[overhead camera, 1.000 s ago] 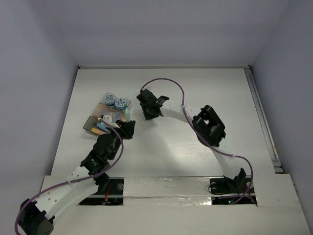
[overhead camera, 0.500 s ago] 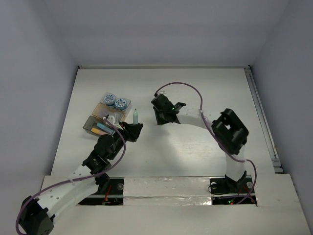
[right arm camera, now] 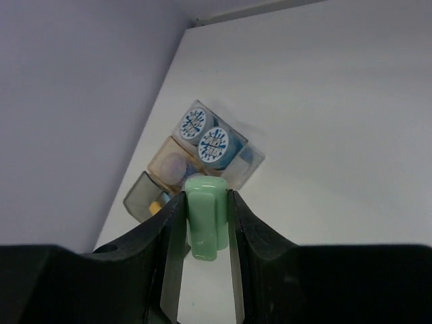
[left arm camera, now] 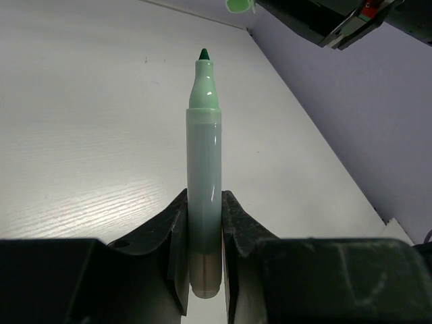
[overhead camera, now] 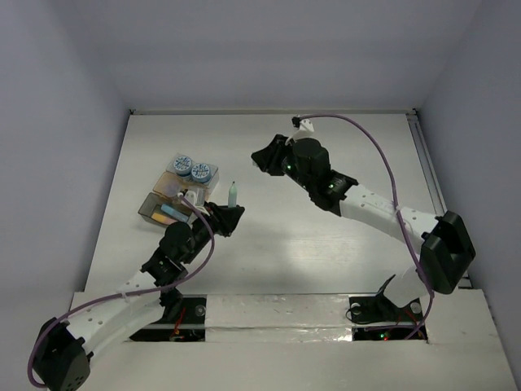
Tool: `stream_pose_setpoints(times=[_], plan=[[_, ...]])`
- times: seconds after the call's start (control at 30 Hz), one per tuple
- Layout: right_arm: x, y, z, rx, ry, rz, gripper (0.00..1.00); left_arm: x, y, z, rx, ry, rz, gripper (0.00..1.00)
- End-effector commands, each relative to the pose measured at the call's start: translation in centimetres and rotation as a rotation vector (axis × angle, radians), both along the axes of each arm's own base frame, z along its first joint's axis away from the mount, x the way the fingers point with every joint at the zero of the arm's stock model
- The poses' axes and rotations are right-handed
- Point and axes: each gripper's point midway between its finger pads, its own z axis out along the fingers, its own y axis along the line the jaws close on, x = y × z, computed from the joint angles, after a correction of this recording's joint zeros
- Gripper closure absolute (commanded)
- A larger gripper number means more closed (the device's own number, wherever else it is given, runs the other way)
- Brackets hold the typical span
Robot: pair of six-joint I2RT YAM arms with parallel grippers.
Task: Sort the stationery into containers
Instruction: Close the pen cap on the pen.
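My left gripper point(overhead camera: 229, 217) point(left arm camera: 204, 202) is shut on a pale green marker point(overhead camera: 234, 194) point(left arm camera: 203, 155), uncapped, with its dark green tip pointing away from the wrist. My right gripper point(overhead camera: 260, 158) point(right arm camera: 206, 226) is shut on the marker's green cap point(right arm camera: 206, 216) and holds it raised, right of the boxes; the cap also shows in the left wrist view point(left arm camera: 237, 5). Two round patterned tubs point(overhead camera: 182, 164) point(overhead camera: 199, 172) sit in the far see-through box point(overhead camera: 213, 174) point(right arm camera: 251, 162). The near box point(overhead camera: 149, 207) point(right arm camera: 138, 194) holds blue and orange sticks point(overhead camera: 169, 212).
The two boxes stand one behind the other at the table's left point(overhead camera: 138, 163), close to the left wall. A metal rail point(overhead camera: 435, 195) runs along the right edge. The right arm's purple cable point(overhead camera: 366, 142) arcs over the middle right.
The right gripper has lifted the cap up off the table. The left gripper has shifted slightly right with the marker.
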Motion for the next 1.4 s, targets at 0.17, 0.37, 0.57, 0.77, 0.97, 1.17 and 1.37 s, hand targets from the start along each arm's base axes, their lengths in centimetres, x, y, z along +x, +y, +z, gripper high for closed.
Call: stream_pose_setpoints(times=[0.17, 0.37, 0.57, 0.77, 0.97, 1.17, 1.37], plan=[[-2.0, 3.7, 2.7, 0.199, -0.011, 0.144, 1.00, 0.6, -0.5, 2.7, -0.022, -0.090, -0.013, 1.00], [-2.7, 4.5, 2.4, 0.224, -0.001, 0.180, 1.00, 0.5, -1.4, 2.7, -0.018, -0.092, -0.055, 1.00], [-2.8, 5.4, 1.2, 0.203, 0.026, 0.199, 1.00, 0.7, -1.4, 3.1, -0.020, -0.104, -0.047, 1.00], [-3.3, 5.6, 0.4, 0.196, 0.038, 0.208, 1.00, 1.0, -1.1, 3.3, -0.021, -0.108, -0.025, 1.00], [-3.8, 5.9, 0.1, 0.194, 0.042, 0.222, 1.00, 1.2, -1.2, 3.5, -0.016, -0.112, -0.025, 1.00], [-4.8, 6.3, -0.2, 0.194, 0.048, 0.241, 1.00, 1.4, -0.8, 3.9, -0.018, -0.121, 0.006, 1.00], [-5.5, 6.1, 0.2, 0.206, 0.028, 0.231, 1.00, 1.6, -0.6, 4.0, -0.016, -0.117, 0.018, 1.00]])
